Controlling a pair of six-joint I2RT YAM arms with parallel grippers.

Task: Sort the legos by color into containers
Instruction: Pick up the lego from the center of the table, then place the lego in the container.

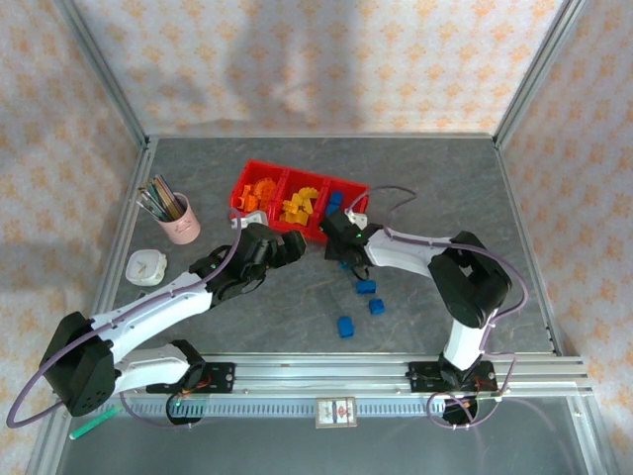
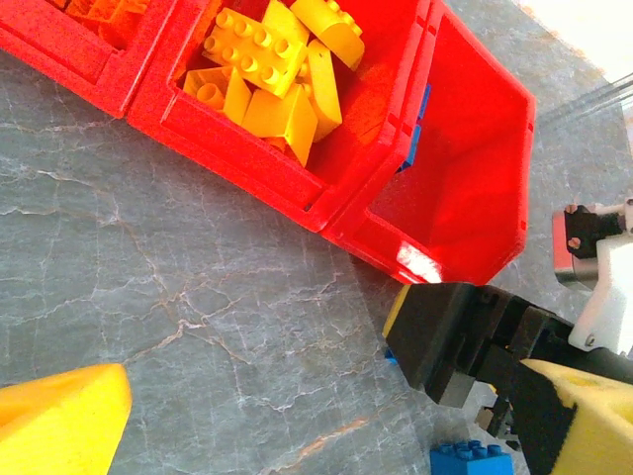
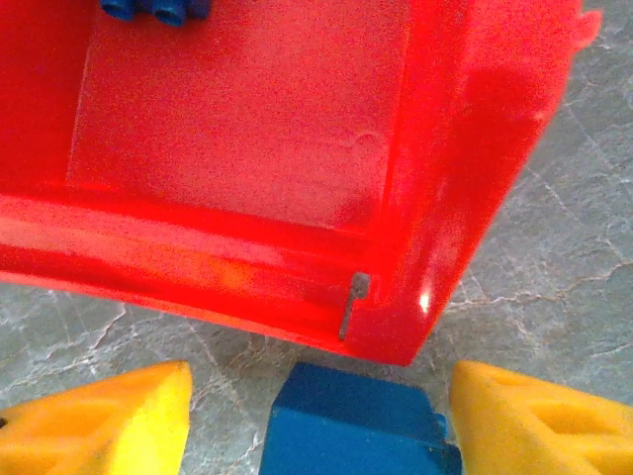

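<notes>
Now the right gripper (image 3: 321,411) sits at the near wall of the end bin (image 3: 247,257) of the red containers (image 1: 297,173), jaws spread either side of a blue brick (image 3: 356,426). The right finger is touching it or nearly so, and a strip of grey surface (image 3: 584,247) shows by the left finger, so there's no firm pinch that I can make out.

To do this well, it should close squarely on the brick's flat sides and lift just enough to clear that red lip. Then it carries forward over the bin floor, where another blue piece (image 3: 153,8) lies, and releases low so nothing bounces into the yellow bricks (image 2: 267,69) next door.

The left gripper (image 2: 336,411) hangs just beside, jaws wide and empty, and it ought to leave that lane free. More blue bricks (image 1: 366,287) wait on the surface nearer the bases.

The brick is cut off at the bottom of the wrist view, but it still rests on the surface. From above, the wrist covers it.
</notes>
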